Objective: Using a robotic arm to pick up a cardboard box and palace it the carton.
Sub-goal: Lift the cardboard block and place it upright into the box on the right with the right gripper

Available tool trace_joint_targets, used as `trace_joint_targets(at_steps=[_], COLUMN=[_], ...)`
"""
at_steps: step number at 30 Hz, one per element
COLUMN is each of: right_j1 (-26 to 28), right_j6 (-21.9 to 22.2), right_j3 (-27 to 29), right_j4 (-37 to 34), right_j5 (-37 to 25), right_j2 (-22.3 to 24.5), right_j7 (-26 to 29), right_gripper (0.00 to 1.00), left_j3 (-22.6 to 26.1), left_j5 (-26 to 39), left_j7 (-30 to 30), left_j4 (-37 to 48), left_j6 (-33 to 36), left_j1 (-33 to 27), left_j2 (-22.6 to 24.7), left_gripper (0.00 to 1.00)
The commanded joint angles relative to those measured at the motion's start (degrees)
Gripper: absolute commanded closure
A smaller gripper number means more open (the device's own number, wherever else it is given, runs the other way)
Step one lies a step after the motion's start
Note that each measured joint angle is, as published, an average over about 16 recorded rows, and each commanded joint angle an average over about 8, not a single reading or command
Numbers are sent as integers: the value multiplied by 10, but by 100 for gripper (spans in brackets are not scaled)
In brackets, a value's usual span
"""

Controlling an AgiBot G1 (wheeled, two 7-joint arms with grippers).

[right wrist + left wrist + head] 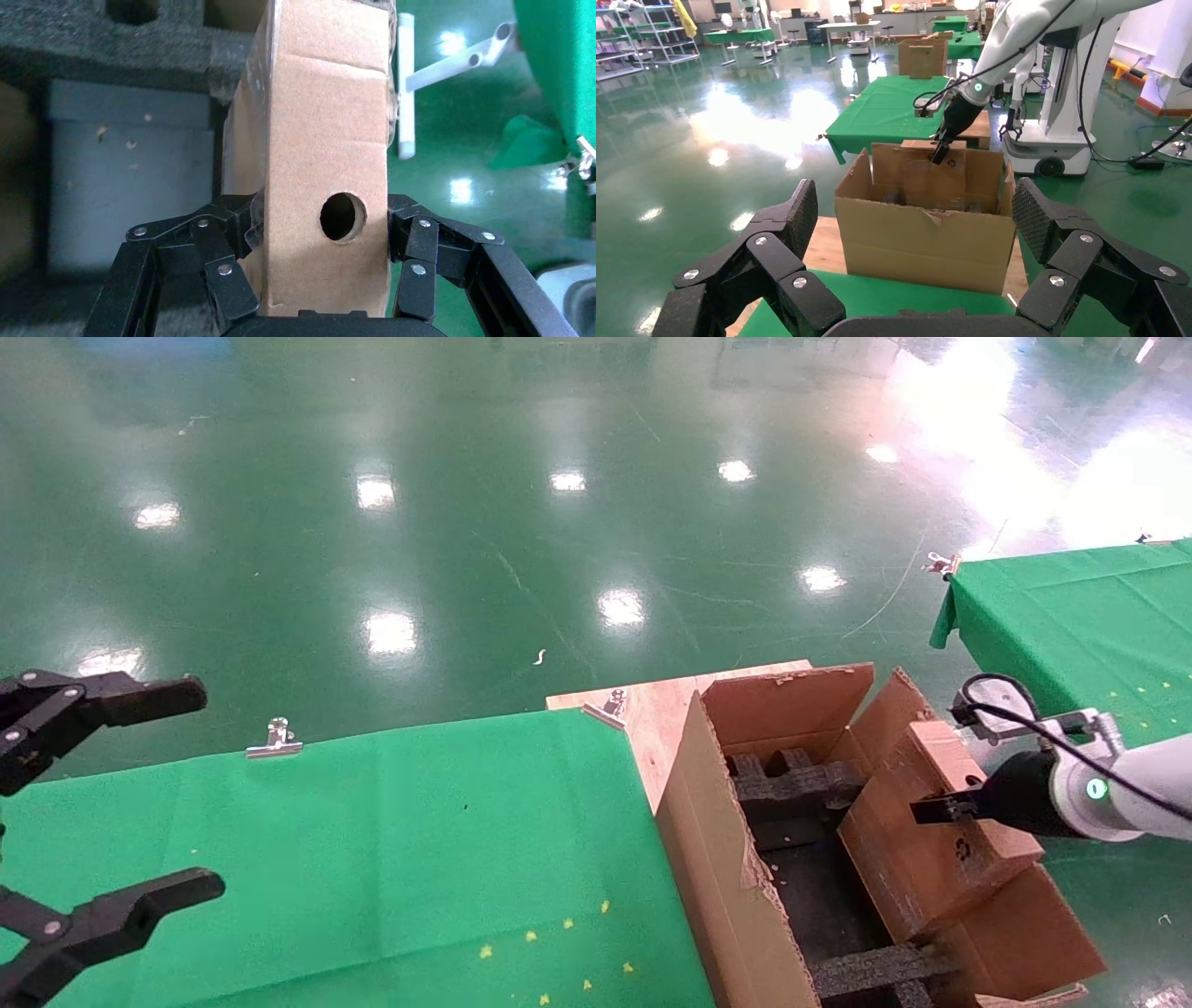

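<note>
- Right claw is clamping the cardboard box across its thin dimension, one set of links pressing each broad face; the round hole on the narrow face is sitting between the fingers.
- The box's long axis is running straight out from the claw. In the head view the cardboard box is tilting over the carton's right-hand wall, not yet down inside.
- The robotic arm, green ring lit, is reaching in from the right side; right claw is gripping the box near its upper end.
- The carton is standing at the right end of the green worktop, on the bare plywood. Flaps are up, black foam inserts showing at both ends.
- Key relation, my read: the open cavity is lying to the left of and below the held box, so the next move needs a shift left and a drop between the foam blocks, long axis lined up with the carton's length.
- Risk: the box corner snagging the ragged right flap.
- Left claw is idling with jaws wide apart over the worktop's left edge, well away from the carton; the right arm is clearly nearer.
</note>
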Motion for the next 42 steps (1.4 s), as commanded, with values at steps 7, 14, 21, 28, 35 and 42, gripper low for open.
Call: trace_joint_targets(at_steps=[7, 14, 21, 28, 35, 42], right_j1=[-39, -61, -84, -106, -128, -150], right_j6=[29, 38, 48, 56, 66, 91], right_j3=[-9, -13, -19, -25, -31, -38], right_j4=[2, 2, 0, -5, -15, -48], right_j5=[-78, -96, -110, -129, -140, -142], right_j2=[-21, -32, -42, -53, -67, -90], right_j7=[92, 132, 157, 182, 200, 201], right_gripper=[100, 100, 100, 100, 100, 100], left_j3=[0, 0, 0, 0, 0, 0], left_j5=[0, 0, 0, 0, 0, 0], left_j7=[0, 0, 0, 0, 0, 0], left_j4=[0, 0, 0, 0, 0, 0], left_j6=[0, 0, 0, 0, 0, 0], left_j1=[0, 0, 0, 0, 0, 0], left_j2=[0, 0, 0, 0, 0, 0], left_gripper=[0, 0, 0, 0, 0, 0])
